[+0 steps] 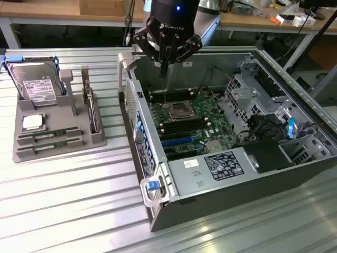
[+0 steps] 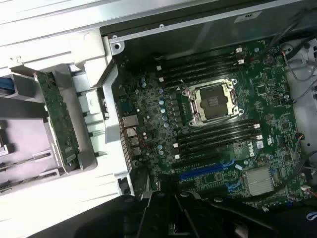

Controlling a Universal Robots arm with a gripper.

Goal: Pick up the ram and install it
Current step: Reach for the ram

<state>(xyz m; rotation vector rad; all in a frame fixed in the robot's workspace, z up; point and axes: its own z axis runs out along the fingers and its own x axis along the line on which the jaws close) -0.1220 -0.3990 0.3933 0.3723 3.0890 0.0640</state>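
Two ram sticks (image 1: 50,135), thin green boards, lie in slots at the front of the grey tray (image 1: 58,150) on the exterior view's left; in the wrist view they show as thin strips (image 2: 25,162). My gripper (image 1: 164,67) hangs above the rear of the open computer case (image 1: 221,184), well apart from the tray. Its fingers are shut to a point, with nothing visible between them. In the wrist view the gripper (image 2: 171,218) is a dark shape over the motherboard (image 2: 163,114). Below lie the empty CPU socket (image 2: 214,99) and black memory slots (image 2: 218,135).
The tray also holds a hard drive (image 1: 37,87), a square silver CPU (image 1: 32,122) and an upright green card (image 1: 93,113). Inside the case are a drive cage (image 1: 253,89), cables and a power supply (image 1: 216,168). A grey handle (image 1: 125,66) stands at the case's corner.
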